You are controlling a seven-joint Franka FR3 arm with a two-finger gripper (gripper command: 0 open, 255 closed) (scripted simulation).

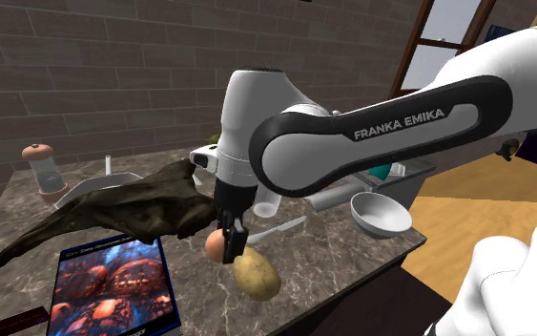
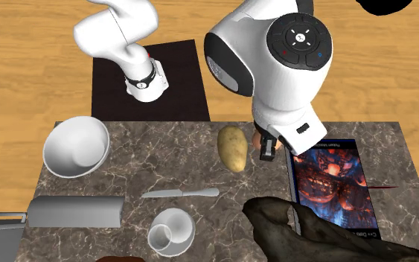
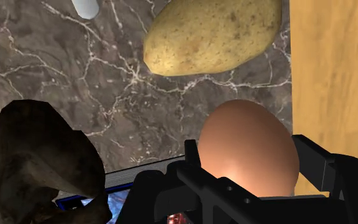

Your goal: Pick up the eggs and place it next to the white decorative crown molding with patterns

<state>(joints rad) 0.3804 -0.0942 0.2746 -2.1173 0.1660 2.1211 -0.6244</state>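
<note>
Claw: gripper (image 3: pixel 248 159) was clenched on the brown egg (image 3: pixel 247 133)
Done: the pick, it seemed
Left: placing it beside the pale bar (image 2: pixel 74 211), likely the molding

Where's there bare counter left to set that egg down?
Bare marble lies between the bowl, knife and potato, and between the cup and the dark lump. It's crowded by the box, where the lump presses close.
</note>
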